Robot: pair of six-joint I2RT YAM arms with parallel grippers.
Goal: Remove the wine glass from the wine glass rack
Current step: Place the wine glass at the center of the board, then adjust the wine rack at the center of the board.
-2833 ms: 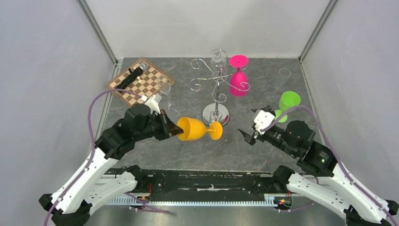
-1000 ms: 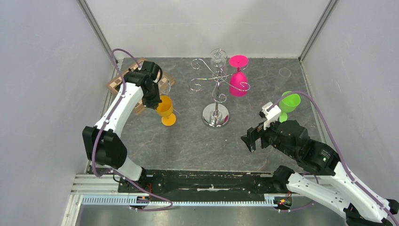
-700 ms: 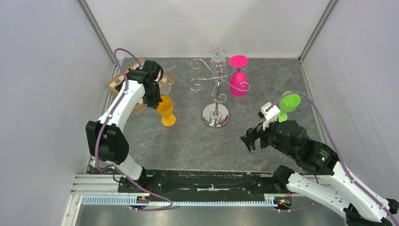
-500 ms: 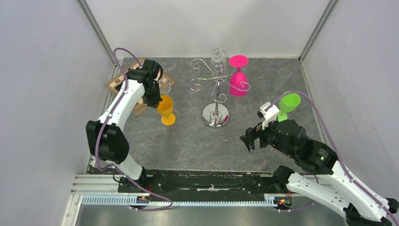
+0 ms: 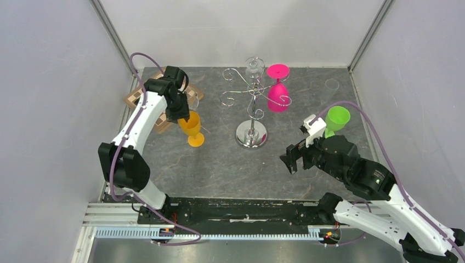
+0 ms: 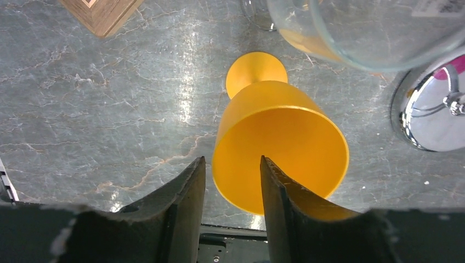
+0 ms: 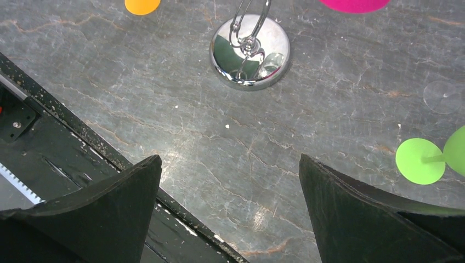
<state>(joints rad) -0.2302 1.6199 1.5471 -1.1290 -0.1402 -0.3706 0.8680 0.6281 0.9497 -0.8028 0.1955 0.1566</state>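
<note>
Orange plastic wine glass (image 5: 191, 129) standing upright left of chrome wire wine glass rack (image 5: 251, 133); left gripper (image 6: 231, 164) straddling its rim from above, jaws apart; right gripper (image 7: 229, 161) gaping, hovering right

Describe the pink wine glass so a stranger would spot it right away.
Find the chrome wire rack mid-table. The pink wine glass hangs upside down on its right side. Unlike the clear glass on the rack beside it, it is solid bright pink.

Arms: left arm (image 5: 137, 125) and right arm (image 5: 384, 223), white shells with black joints.
Cables: a purple cable (image 5: 140, 53) loops along each arm.
Grippers: left gripper (image 6: 231, 162) and right gripper (image 7: 228, 160), matte black curved fingers.
Light: small green lamp (image 5: 377, 180) on the right arm.
</note>
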